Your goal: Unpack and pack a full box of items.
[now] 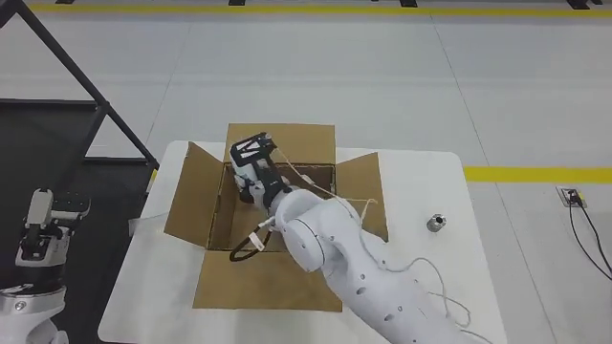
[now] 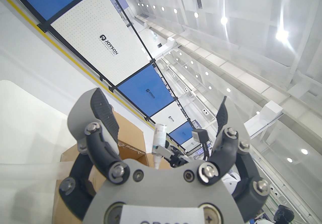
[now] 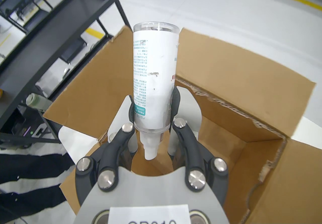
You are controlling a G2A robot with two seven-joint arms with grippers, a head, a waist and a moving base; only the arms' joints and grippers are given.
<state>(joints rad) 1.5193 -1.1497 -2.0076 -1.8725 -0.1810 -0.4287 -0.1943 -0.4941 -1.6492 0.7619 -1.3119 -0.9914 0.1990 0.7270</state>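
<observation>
An open cardboard box [image 1: 280, 139] stands on the white table [image 1: 421, 183] with its flaps spread out. My right gripper [image 3: 153, 103] is shut on a white labelled spray bottle [image 3: 154, 69] and holds it over the box's opening [image 3: 226, 71]. The nozzle points back toward the wrist and the clear base points away. From above, this gripper [image 1: 255, 161] sits over the box's far side. My left gripper [image 2: 161, 99] is open and holds nothing, tilted up toward the ceiling. Beyond it are the box [image 2: 130, 129] and the bottle [image 2: 159, 137] held by the other gripper.
A small metal cylinder [image 1: 436, 222] stands on the table right of the box. A black shelf frame [image 1: 67, 124] is off the table's left side, with a pale bottle [image 3: 36, 101] lying near its foot. A black cable loop [image 1: 244, 250] hangs by the arm inside the box.
</observation>
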